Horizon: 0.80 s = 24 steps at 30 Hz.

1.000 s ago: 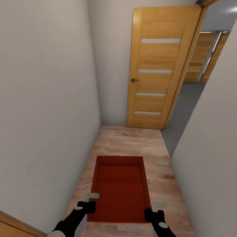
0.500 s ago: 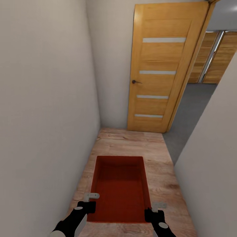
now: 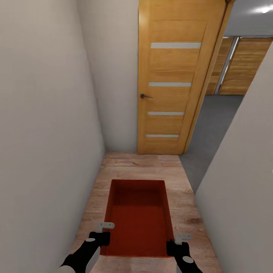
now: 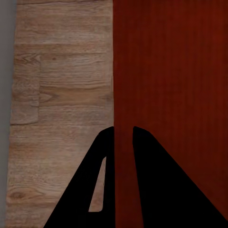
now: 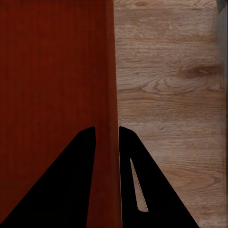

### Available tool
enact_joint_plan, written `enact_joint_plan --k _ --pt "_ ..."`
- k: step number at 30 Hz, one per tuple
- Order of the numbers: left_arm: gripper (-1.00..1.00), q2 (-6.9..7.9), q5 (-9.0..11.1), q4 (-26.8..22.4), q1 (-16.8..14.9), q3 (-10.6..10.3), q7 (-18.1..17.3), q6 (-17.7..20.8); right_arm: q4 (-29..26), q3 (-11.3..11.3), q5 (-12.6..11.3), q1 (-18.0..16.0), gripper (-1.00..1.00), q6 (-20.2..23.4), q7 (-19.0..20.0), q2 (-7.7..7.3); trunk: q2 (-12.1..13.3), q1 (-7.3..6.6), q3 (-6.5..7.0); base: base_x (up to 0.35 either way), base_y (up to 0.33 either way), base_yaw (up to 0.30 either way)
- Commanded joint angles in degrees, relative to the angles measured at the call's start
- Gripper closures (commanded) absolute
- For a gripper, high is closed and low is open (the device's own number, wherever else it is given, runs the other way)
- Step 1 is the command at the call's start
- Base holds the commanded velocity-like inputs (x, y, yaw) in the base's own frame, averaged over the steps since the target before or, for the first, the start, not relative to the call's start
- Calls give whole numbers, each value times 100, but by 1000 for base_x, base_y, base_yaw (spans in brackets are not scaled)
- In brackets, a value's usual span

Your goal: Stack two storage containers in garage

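Right now one storage container (image 3: 139, 218), an orange-red open-top bin with a finely ribbed bottom, hangs level between the two end effectors, above the light wood plank floor (image 3: 140, 165) of a narrow hallway. The left end effector (image 3: 101, 238) is clamped on the near part of the bin's left long wall; in the left wrist view its two dark fingers (image 4: 90, 190) straddle that wall (image 4: 122, 95), one inside and one outside, drawn narrow onto it. The right end effector (image 3: 176, 246) grips the right long wall likewise, and the right wrist view shows its fingers (image 5: 71, 185) pinching the rim (image 5: 110, 95) with only the wall between them.

Ahead of both end effectors, beyond the bin's far end, stands an open wooden door (image 3: 170, 79) with pale horizontal strips. Ahead and to the right of the right end effector a doorway opens onto a dark grey floor (image 3: 212, 125) and big wooden-plank doors (image 3: 242, 64), which I take to be the garage.

The step in hand appears to be carrying the bin through that doorway. To do it well, keep both grips at equal height and equal spacing so the thin walls neither bow nor slip, and steer right in a gentle arc. The grey-white walls (image 3: 45, 113) stand close on either side, so the bin's far corners should clear the door's edge (image 3: 197, 113) before the base turns.
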Motion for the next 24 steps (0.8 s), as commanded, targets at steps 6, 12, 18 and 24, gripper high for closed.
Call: enact_joint_plan --k 6,12,18,24 --pt "100 -50 -3 -32 -2 -59 -174 35 23 -57 16 -3 100 82 -79 10 -7 5 -7 336 0 -261" --pt "100 -52 -3 -32 -2 -59 -174 32 23 -59 16 -3 100 82 -81 10 -7 5 -7 239 0 -80" --pt "100 -50 -3 -32 -2 -59 -174 32 23 -55 16 -3 100 83 -77 10 -7 5 -7 26 0 -6" --pt "100 -53 -3 -32 -2 -59 -174 27 23 -56 16 -3 100 83 -81 10 -7 5 -7 0 0 0"
